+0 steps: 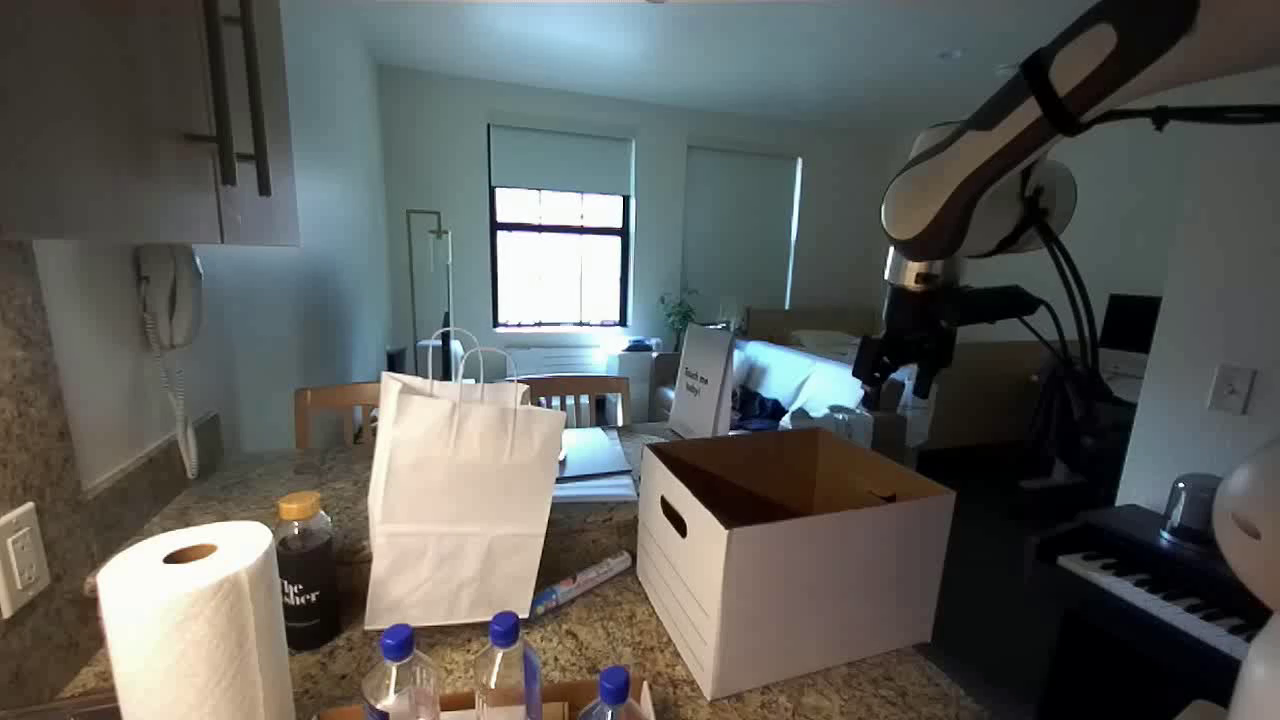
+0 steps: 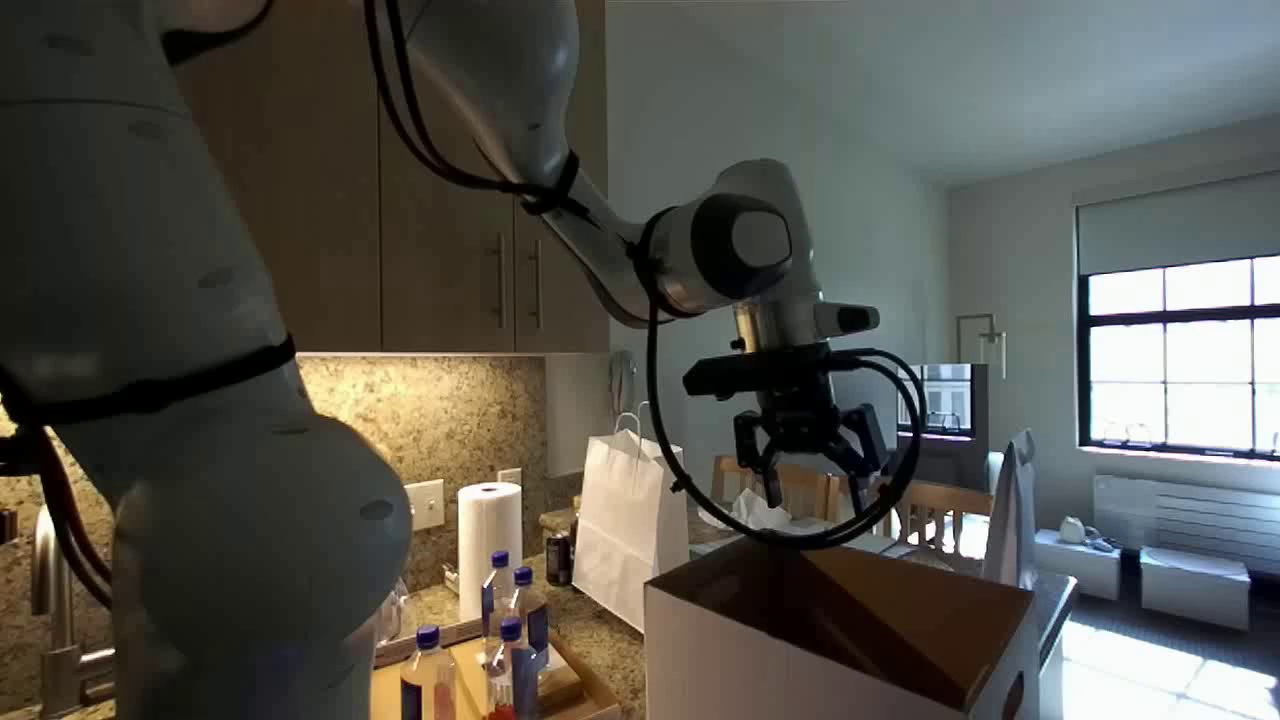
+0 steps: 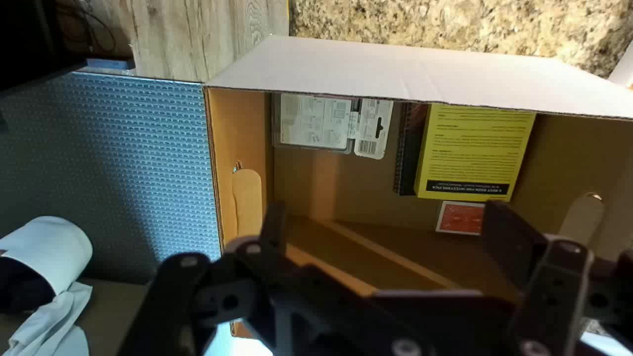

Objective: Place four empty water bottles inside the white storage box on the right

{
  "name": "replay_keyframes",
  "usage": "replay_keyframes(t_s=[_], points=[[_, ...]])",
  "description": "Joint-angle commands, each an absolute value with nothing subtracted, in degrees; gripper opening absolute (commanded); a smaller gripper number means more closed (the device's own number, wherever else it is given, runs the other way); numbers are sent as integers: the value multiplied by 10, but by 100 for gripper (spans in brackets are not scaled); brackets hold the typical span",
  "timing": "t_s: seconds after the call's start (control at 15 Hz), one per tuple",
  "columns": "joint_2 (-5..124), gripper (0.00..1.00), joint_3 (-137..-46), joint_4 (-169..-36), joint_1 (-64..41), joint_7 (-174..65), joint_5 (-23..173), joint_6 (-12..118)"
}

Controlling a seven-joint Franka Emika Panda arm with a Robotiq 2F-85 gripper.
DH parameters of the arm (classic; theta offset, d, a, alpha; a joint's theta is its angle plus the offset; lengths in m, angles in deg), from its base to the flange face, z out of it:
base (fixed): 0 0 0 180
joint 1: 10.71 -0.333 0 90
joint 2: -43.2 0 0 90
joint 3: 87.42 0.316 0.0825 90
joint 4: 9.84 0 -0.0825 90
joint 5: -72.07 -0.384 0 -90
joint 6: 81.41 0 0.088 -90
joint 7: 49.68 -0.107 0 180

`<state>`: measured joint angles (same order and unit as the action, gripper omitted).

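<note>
Speckled counter (image 1: 600,632), white storage box (image 1: 820,585), bright window (image 1: 560,275) beyond

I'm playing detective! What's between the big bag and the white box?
In an exterior view, a long white-and-blue thing lies between the big bag and the box. Farther back, a flat grey thing shows there too.

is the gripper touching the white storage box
Apart: in an exterior view, a plain gap shows between the open gripper and the white storage box below.
</note>
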<state>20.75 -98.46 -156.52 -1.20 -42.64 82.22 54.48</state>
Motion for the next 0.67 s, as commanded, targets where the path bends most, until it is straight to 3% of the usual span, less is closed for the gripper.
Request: replay_keyframes(t_s=[0.0,0.6], points=[[208,100,-980,-1564,-7,-424,819,544],[254,100,-875,-1479,-108,-408,819,495]])
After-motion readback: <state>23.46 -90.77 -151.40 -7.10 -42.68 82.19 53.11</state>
